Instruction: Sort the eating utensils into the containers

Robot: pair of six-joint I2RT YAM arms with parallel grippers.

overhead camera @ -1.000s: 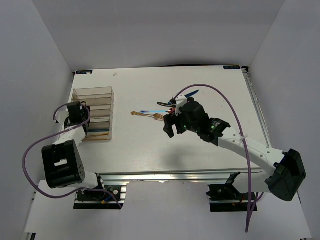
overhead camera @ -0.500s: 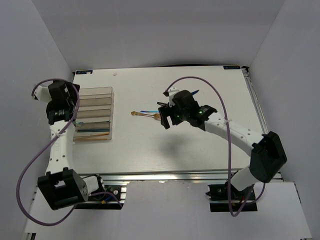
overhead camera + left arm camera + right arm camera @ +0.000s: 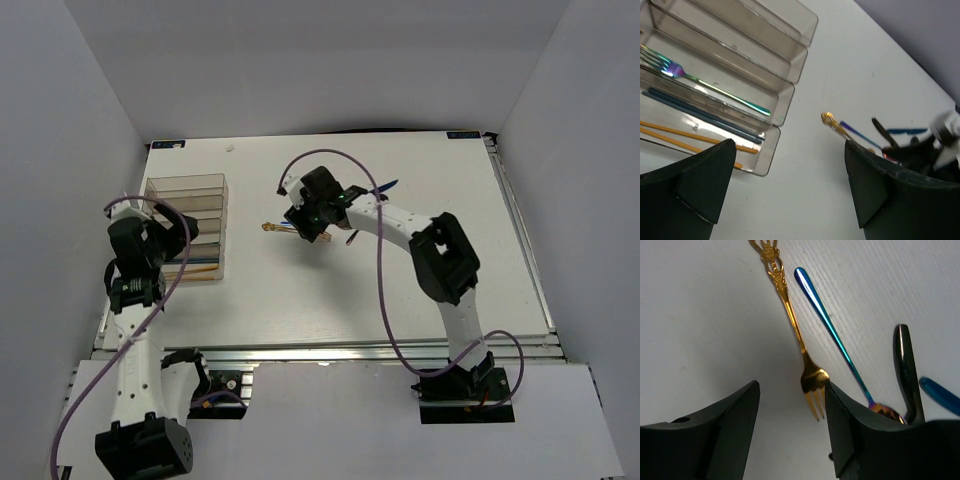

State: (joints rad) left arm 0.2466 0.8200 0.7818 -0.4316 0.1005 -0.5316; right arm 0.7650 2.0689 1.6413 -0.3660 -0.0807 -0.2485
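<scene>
Left wrist view: organiser (image 3: 790, 95) holding rainbow fork (image 3: 700, 82), orange sticks (image 3: 685, 137).

Before you: a clear brownish plastic organiser (image 3: 790, 95) holding a rainbow fork (image 3: 715, 87) in one compartment, dark sticks (image 3: 700, 112) and orange sticks (image 3: 685, 137) together in another. On the table, an ornate gold fork (image 3: 795, 335) lies beside an iridescent-handled utensil (image 3: 832, 335), a black handle (image 3: 905, 367) and a blue piece (image 3: 940, 395).

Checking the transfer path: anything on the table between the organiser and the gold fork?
Nothing. In the left wrist view, bare white table separates the organiser from the gold fork; the top view agrees.
</scene>
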